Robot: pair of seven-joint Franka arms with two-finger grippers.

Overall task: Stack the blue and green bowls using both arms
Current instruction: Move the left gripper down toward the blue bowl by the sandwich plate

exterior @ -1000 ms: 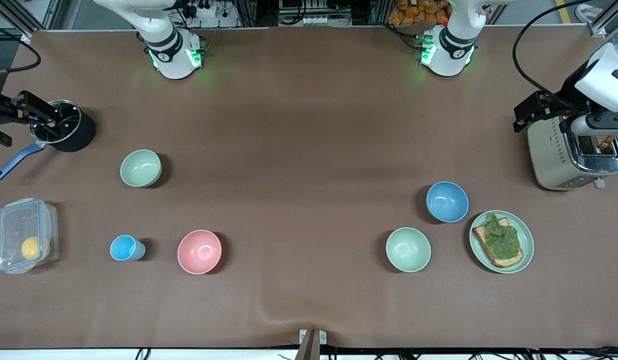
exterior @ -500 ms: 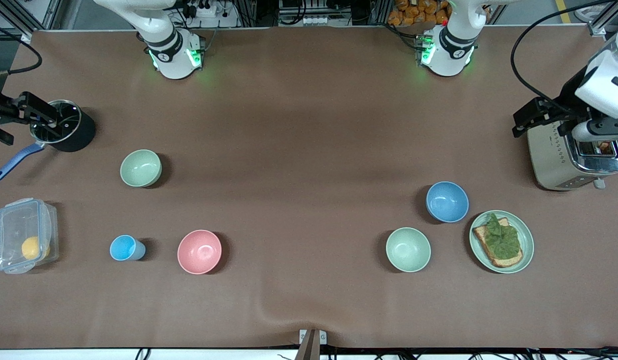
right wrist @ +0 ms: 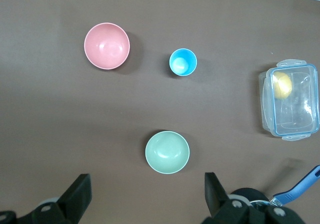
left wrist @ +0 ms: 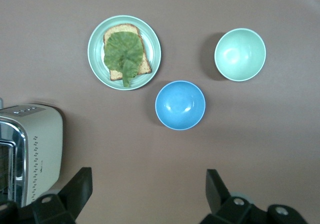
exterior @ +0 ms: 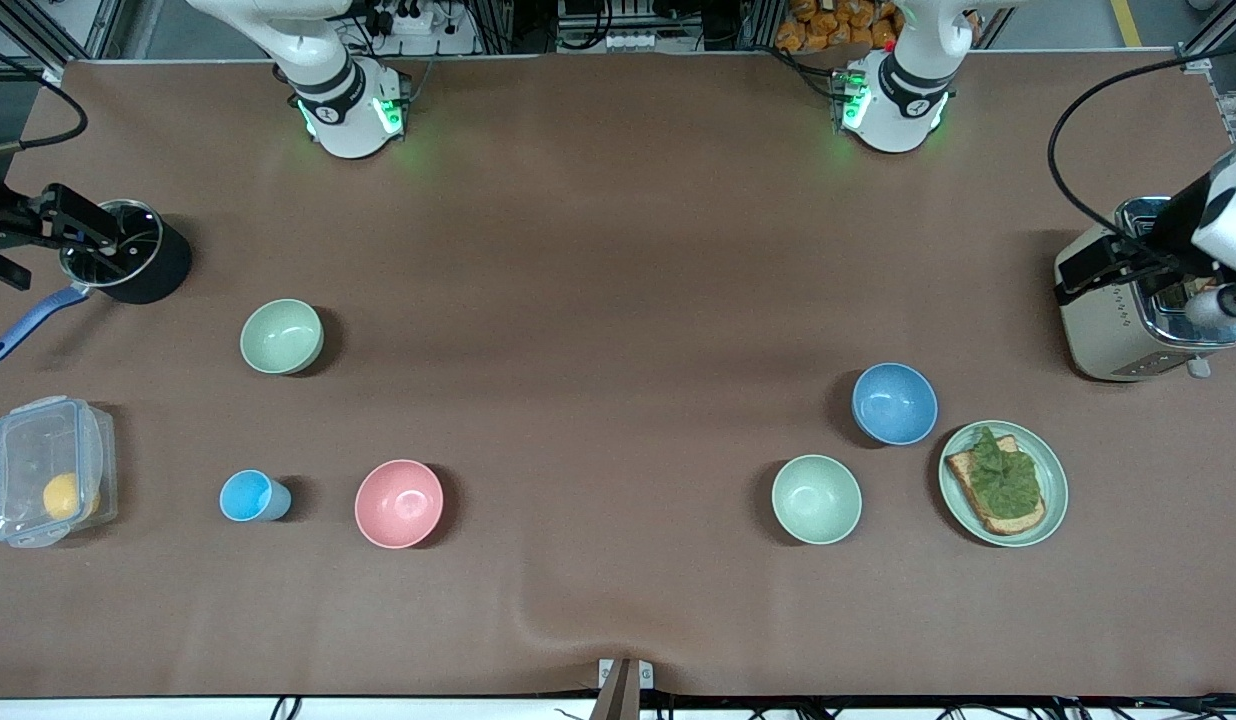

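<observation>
The blue bowl [exterior: 894,403] stands upright toward the left arm's end of the table, beside the plate of toast; it also shows in the left wrist view [left wrist: 180,105]. The sage-green bowl [exterior: 281,336] stands upright toward the right arm's end, and shows in the right wrist view [right wrist: 167,152]. My left gripper [exterior: 1143,280] is open and empty, high over the toaster. My right gripper [exterior: 28,240] is open and empty, high beside the black pot. Both grippers are well away from the bowls.
A paler mint bowl [exterior: 816,498] sits nearer the front camera than the blue bowl. A green plate [exterior: 1053,460] holds toast with lettuce. A toaster [exterior: 1108,330], black pot [exterior: 148,270], pink bowl [exterior: 399,503], light-blue cup [exterior: 250,496] and clear box [exterior: 38,470] with a lemon also stand about.
My left gripper has moved toward the left arm's end of the table, over the toaster. My right gripper has shifted only slightly. The bowls have not moved.
</observation>
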